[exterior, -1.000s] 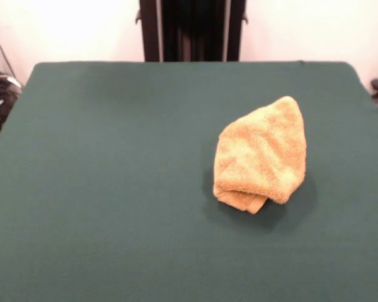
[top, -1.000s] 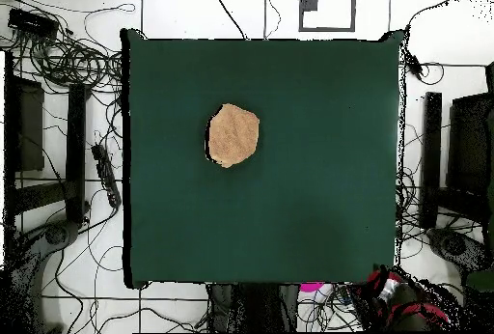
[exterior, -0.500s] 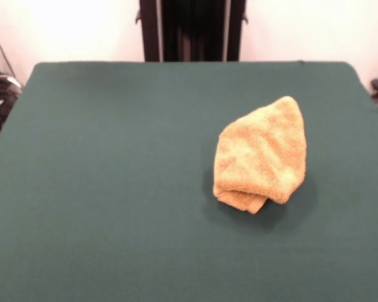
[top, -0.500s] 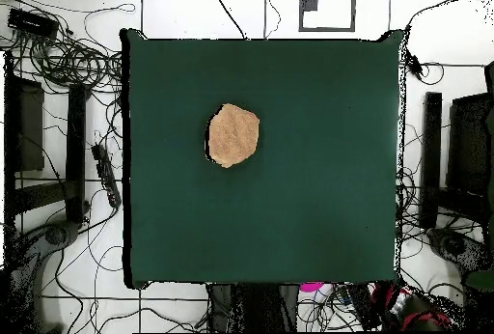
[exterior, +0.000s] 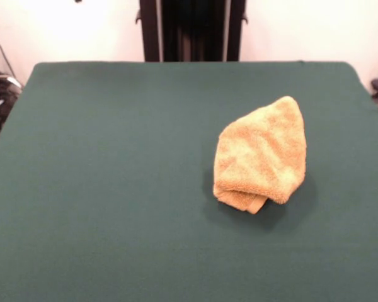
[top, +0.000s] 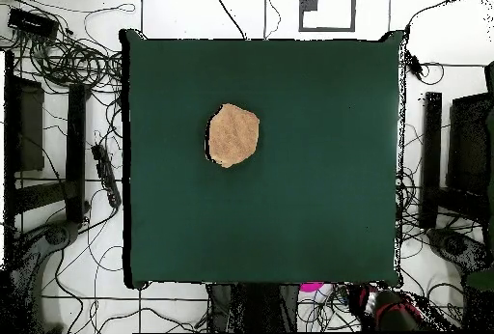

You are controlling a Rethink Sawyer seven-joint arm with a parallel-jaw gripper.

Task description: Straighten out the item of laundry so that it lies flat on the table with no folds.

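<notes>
Orange-tan terry cloth, the item of laundry (exterior: 261,155), lies bunched and folded over on itself on the table (exterior: 113,189), not flat. Front view: it sits right of centre, roughly midway between the far and near edges, well apart from every edge. A rolled fold runs along its near, lower side, with a second layer of cloth poking out beneath it. The bundle narrows to a rounded tip that points toward the far right; its long axis runs from that tip down to the near-left fold.

Overhead view: the towel (top: 233,135) shows as a compact, rounded patch left of centre in the upper half of the green surface (top: 318,205). Bare felt surrounds it on all sides, with the widest open stretches to the picture's right and toward the robot's side at the bottom.

Beyond the table edges, cables (top: 77,60) lie tangled on the floor at the left. A dark pedestal column (exterior: 192,30) stands behind the far edge in the front view.

No claw shows above the cloth in either view, so whether it is apart or together cannot be told; nothing holds or touches the towel.
</notes>
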